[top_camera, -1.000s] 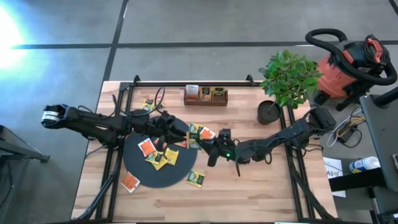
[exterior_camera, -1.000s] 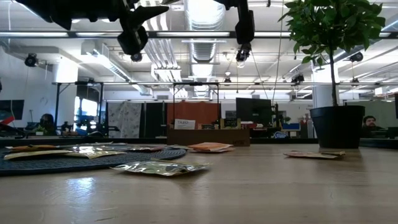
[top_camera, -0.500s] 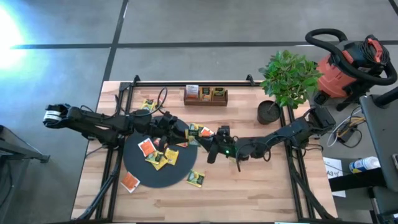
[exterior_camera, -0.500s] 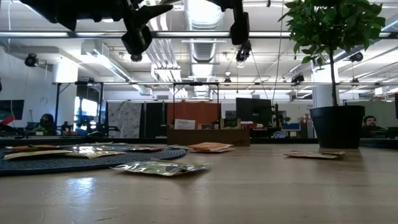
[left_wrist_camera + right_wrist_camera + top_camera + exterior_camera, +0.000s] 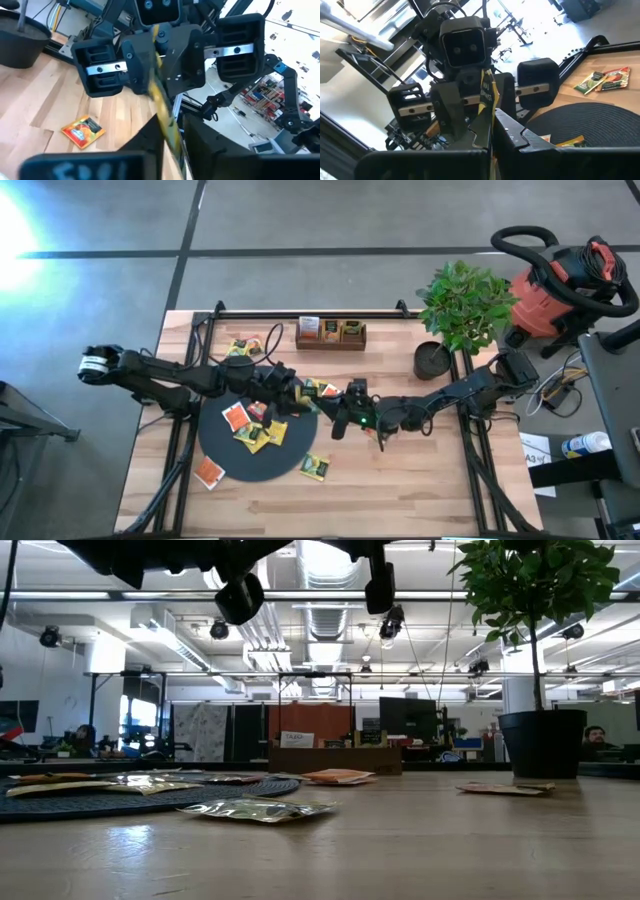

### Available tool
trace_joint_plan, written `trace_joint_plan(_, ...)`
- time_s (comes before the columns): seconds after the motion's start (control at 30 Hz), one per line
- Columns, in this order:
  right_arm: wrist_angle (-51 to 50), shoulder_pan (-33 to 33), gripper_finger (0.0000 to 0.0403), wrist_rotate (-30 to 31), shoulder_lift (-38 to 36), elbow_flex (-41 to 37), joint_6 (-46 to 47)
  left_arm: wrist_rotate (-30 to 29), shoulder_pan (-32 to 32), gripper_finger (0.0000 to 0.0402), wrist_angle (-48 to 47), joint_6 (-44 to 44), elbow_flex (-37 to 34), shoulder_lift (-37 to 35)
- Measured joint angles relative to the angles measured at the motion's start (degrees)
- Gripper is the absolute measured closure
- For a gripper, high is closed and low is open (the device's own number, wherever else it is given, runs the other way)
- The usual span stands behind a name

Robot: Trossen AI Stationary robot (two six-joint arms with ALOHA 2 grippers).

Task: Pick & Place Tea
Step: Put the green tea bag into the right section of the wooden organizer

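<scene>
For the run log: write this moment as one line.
phase: mid-air handover | right gripper: shut on yellow tea packet | left gripper: at packet's other end | place: above edge of black disc

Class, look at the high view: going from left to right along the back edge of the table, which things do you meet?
Tea packets near the back left corner → brown wooden tray with upright packets → black pot → the potted plant's green leaves.

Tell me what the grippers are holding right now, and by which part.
A yellow tea packet hangs edge-on between the two grippers above the table: the right gripper pinches one edge, and the left gripper is closing on the opposite edge.
</scene>
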Motion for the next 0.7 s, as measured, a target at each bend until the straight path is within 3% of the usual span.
trace_joint_plan(0.17, -0.44, 0.02, 0.0388, -0.11, 0.0, 0.0, 0.08, -0.21, -0.01, 0.0388, -1.58, 0.03, -0.13, 0.0)
trace_joint_plan(0.47, -4.54, -0.04, 0.0298, -0.07, -0.2, 0.0, 4.71, -0.37, 0.05, 0.0386, -2.9, 1.09, -0.34, 0.02)
trace_joint_plan(0.7, -13.84, 0.0, 0.0234, -3.22, -3.18, 0.18, 4.09, -1.28, 0.08, 0.0386, -11.18, 5.44, -0.42, 0.02)
